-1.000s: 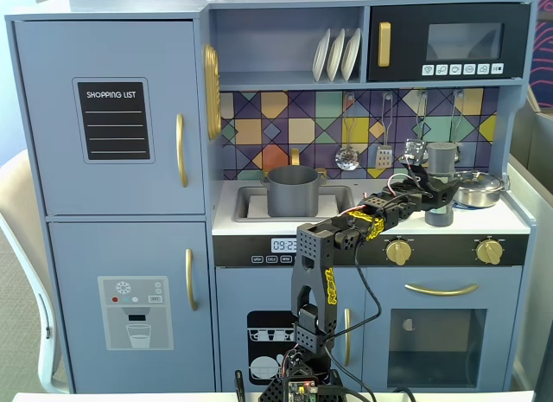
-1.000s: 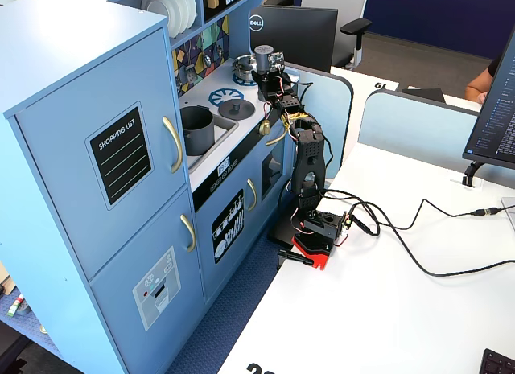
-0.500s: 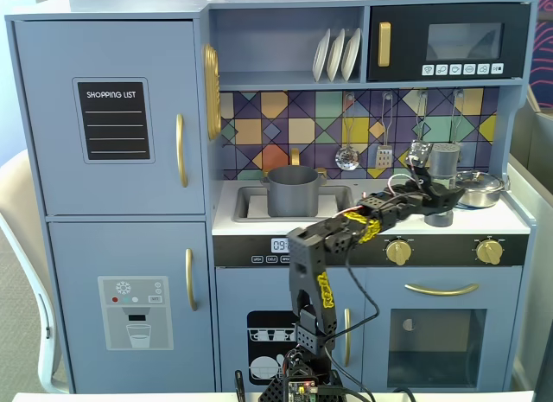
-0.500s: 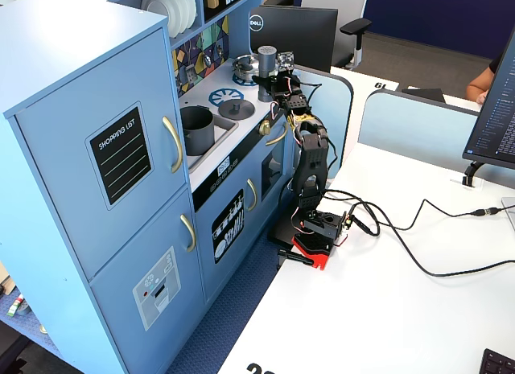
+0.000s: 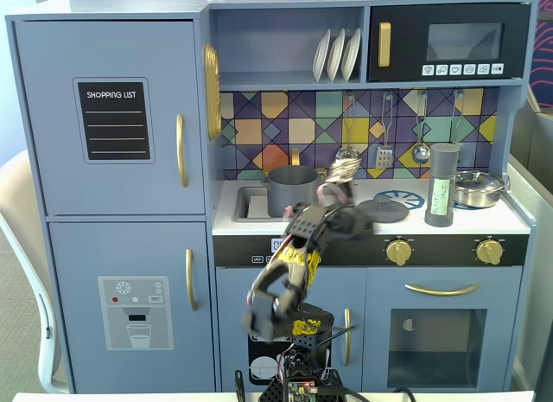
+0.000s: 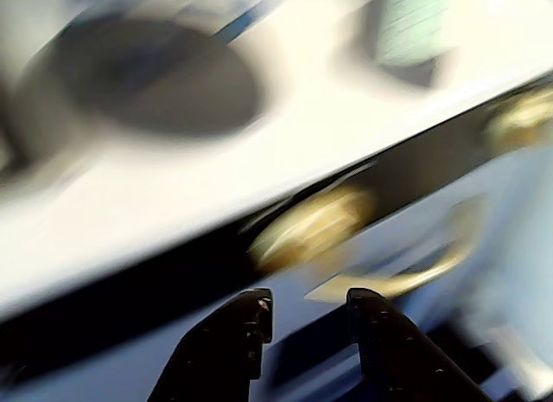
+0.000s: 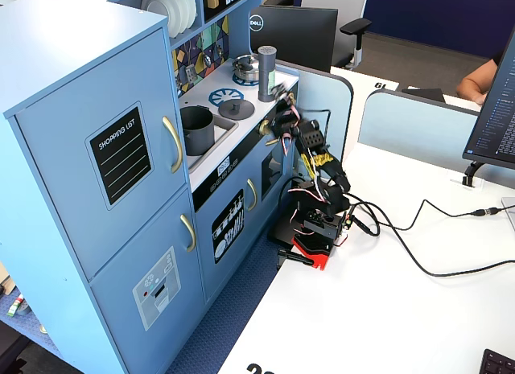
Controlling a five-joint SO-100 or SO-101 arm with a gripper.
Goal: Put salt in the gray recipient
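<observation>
At the bottom edge of the blurred wrist view, the gripper [image 6: 309, 311] shows two dark fingers with a narrow gap between the tips and nothing held. Just beyond them lie a gold knob [image 6: 313, 227] on the black panel and a gold handle [image 6: 406, 279] on the blue oven door below it. Past the panel runs the white counter [image 6: 285, 151], with the flat gray lid [image 6: 160, 73] at upper left and the foot of the salt [image 6: 413, 26] at upper right, its pale label smeared.

In a fixed view, the arm [image 5: 294, 272] rises from its base in front of the toy kitchen, the wrist reaching up to the counter's front edge near the lid [image 5: 383, 211]. The salt [image 5: 442, 185] stands upright on the counter's right part, well apart from the gripper, with a shiny pan [image 5: 478, 188] just beside it. The pot [image 5: 291, 191] sits in the sink [image 5: 246, 203] on the left, beyond the arm. In the other fixed view, salt [image 7: 266, 73] and pot [image 7: 196, 129] stand well apart, the lid [image 7: 236, 108] between them.
</observation>
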